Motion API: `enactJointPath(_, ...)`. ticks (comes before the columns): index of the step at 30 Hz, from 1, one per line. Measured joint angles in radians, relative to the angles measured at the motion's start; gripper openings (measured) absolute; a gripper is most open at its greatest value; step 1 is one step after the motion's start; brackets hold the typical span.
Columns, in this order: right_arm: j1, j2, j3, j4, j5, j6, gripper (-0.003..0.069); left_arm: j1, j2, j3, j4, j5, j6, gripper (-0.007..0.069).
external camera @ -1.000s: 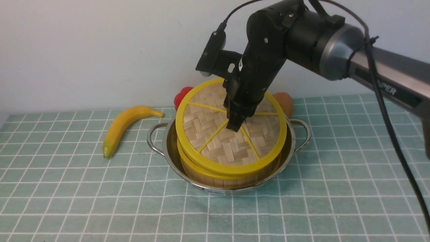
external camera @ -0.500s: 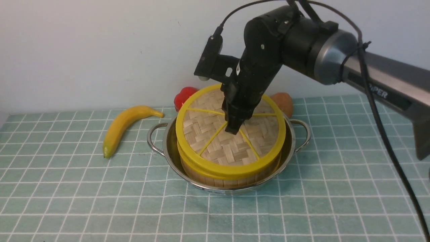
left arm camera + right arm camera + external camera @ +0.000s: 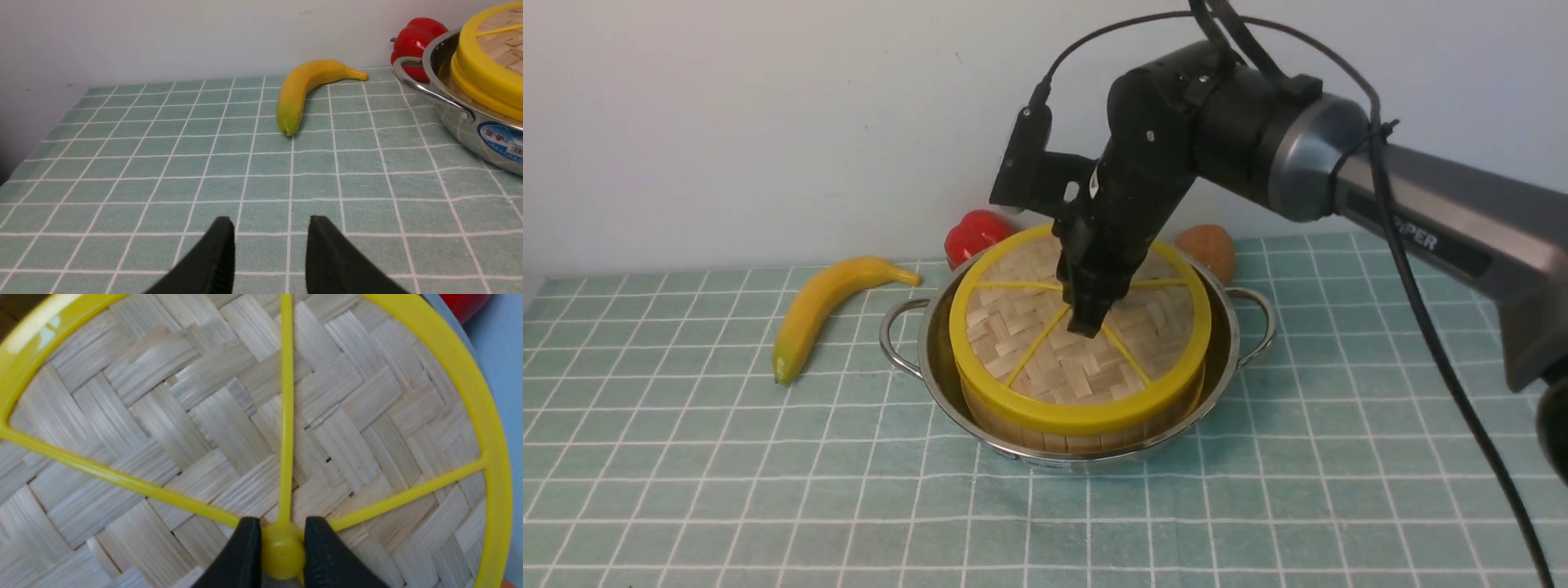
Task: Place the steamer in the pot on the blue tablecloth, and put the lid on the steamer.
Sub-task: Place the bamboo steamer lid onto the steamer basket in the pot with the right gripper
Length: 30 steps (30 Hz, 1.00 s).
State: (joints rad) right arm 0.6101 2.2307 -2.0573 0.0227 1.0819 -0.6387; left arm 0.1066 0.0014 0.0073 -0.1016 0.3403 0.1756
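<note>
The right claw [image 3: 282, 522] stands half closed. Its two black fingers clamp the small yellow centre knob [image 3: 283, 551] of the flat round woven-bamboo lid [image 3: 1045, 343], the one with the yellow rim and spokes. It points almost straight down onto the hub.

A second ago the lid hung tilted, its 12 o'clock edge well above its 6 o'clock edge and clear of the basket below. Since then the arm has sunk, and the disc now lies nearly level. Its yellow rim is stacked on the yellow rim of the round slatted-wall bamboo steamer [image 3: 1054, 441]. I judge the lid seated or very nearly so, with only letting go and lifting away left to do. In the left wrist view a slight step shows between the two rims, so a small offset may remain.

The lid is directly under the claw, centred on it. The steamer sits inside the shallow shiny steel pot [image 3: 935, 367] with wire loop handles at 9 and 3 o'clock. The pot rests on the pale teal grid-lined tablecloth [image 3: 768, 490].

From the pot, a yellow banana [image 3: 821, 306] lies at 10 o'clock, a red pepper [image 3: 972, 233] at 11 and a brown round fruit [image 3: 1207, 249] at 1.

The left claw [image 3: 270, 220] hangs parted and empty, low over the cloth.
</note>
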Motion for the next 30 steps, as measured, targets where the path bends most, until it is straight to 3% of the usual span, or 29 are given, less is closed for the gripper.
enactJointPath(30, 0.0, 0.003, -0.063, 0.0, 0.045, -0.05, 0.0146, 0.0, 0.0, 0.0, 0.0, 0.0, 0.0, 0.0243)
